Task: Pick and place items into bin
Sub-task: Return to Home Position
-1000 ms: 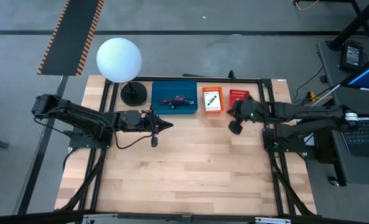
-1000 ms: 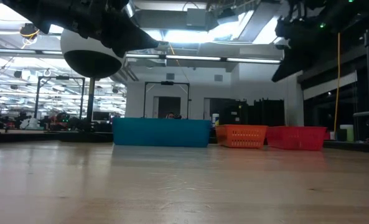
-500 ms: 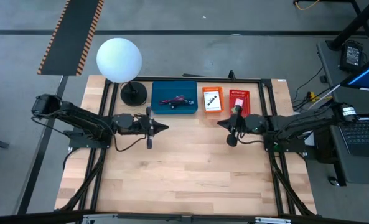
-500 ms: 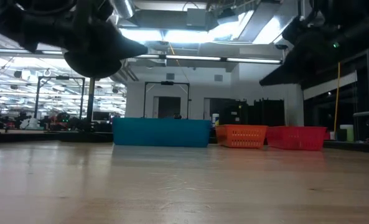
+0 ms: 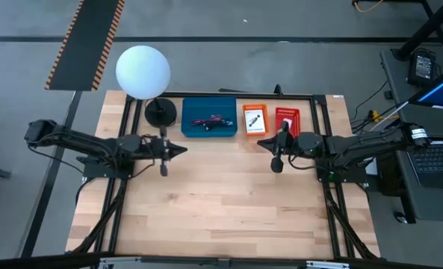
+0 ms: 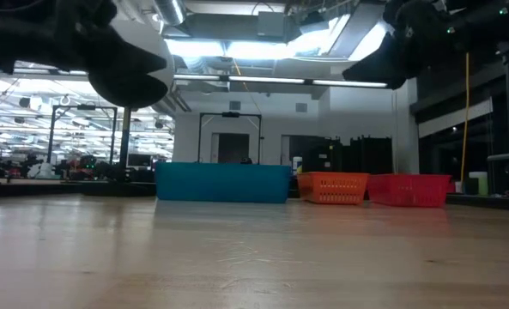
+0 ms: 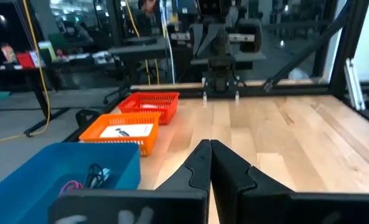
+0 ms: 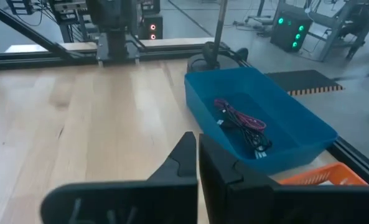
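Note:
The blue bin [image 5: 209,118] at the far edge holds a red cord [image 8: 241,116] and a black cable piece [image 8: 259,144]. The orange bin [image 5: 254,119] beside it holds a white printed card [image 7: 129,131]. The red bin [image 5: 287,119] stands to its right. My left gripper [image 5: 182,149] is shut and empty, hovering just near of the blue bin's left end and pointing right. My right gripper [image 5: 260,143] is shut and empty, hovering near of the orange bin and pointing left. No loose items show on the table.
A white globe lamp [image 5: 143,71] stands on its black base [image 5: 160,112] at the far left corner, next to the blue bin. The wooden table [image 5: 221,202] stretches bare toward the near edge. A black frame rail [image 5: 318,149] runs around the table.
My left gripper has drawn back toward the table's left edge, staying shut. My right gripper has shifted toward the table's left, now reaching out level in front of the orange bin. Nothing in the bins has moved.

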Available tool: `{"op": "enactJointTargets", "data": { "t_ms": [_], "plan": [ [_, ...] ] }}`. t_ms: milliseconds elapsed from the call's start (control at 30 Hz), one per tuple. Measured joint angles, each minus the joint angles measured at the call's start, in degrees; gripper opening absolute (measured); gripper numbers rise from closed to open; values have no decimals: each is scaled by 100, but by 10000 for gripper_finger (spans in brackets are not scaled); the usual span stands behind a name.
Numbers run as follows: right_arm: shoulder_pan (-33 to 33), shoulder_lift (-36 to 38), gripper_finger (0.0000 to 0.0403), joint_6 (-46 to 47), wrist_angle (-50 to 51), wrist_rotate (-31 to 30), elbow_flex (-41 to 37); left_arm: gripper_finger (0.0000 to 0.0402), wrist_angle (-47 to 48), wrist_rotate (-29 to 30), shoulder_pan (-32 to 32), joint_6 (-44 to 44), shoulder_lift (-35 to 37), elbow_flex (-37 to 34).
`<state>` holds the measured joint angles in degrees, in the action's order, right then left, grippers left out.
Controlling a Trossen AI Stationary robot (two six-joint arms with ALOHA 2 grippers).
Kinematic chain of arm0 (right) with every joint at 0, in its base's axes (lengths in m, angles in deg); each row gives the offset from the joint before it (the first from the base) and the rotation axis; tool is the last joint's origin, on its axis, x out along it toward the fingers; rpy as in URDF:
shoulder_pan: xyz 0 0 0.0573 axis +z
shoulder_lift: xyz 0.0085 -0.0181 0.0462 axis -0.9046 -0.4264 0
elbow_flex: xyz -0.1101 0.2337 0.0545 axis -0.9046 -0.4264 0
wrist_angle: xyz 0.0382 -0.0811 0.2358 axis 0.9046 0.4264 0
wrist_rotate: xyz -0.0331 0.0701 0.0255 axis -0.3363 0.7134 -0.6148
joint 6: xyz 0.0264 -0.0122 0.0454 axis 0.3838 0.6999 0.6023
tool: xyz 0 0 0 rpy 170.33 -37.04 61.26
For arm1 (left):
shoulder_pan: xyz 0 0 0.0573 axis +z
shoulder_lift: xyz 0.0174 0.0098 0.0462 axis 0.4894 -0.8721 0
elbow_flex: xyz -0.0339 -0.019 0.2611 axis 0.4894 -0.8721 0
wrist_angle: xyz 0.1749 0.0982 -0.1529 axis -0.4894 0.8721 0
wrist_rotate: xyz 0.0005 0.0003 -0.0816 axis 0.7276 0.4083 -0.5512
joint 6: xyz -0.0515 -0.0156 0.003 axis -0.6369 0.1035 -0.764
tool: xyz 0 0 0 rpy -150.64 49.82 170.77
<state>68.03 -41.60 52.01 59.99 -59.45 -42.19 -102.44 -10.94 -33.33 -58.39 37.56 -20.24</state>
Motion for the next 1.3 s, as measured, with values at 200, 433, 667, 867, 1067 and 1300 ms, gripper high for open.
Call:
{"op": "enactJointTargets", "data": {
  "t_ms": [200,433,667,867,1067,1300],
  "plan": [
    [0,2,0,10,-32,0,2,3,121,4,0,49,1070,-407],
    [0,0,0,20,-129,2,2,2,949,161,0,145,2105,-536],
    [0,0,0,22,-143,4,2,1,1726,229,0,301,2950,-536],
    [0,2,0,34,-148,4,-18,2,2000,280,0,546,3465,-538],
    [90,-181,0,160,-579,8,-327,2,2020,352,2,646,3762,-829],
    [190,-225,0,-2,-727,28,-382,1,2160,816,126,832,4213,-978]
  ]
}}
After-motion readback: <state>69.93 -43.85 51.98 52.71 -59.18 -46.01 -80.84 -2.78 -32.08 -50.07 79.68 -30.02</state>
